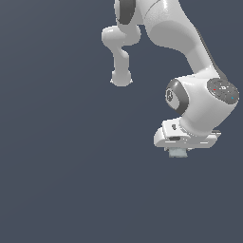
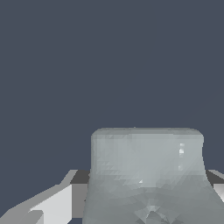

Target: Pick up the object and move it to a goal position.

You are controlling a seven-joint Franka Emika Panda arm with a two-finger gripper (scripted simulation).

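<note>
We see the white arm (image 1: 190, 42) reaching down from the top of the exterior view to that view's right side, wrist bent, with the tool (image 1: 178, 151) pointing down. The object (image 1: 178, 152), a small pale grey-green block, sits directly under the tool's body; only a sliver of it shows there, much narrower than the tool. In the wrist view the object (image 2: 146, 175) fills the near field, boxy with rounded top corners, and a finger (image 2: 52, 205) stands on each side of it, touching. We read the tool as narrowed and holding the object. We can't tell whether the block is resting on the plain dark grey surface (image 1: 71, 180) or lifted off it.
</note>
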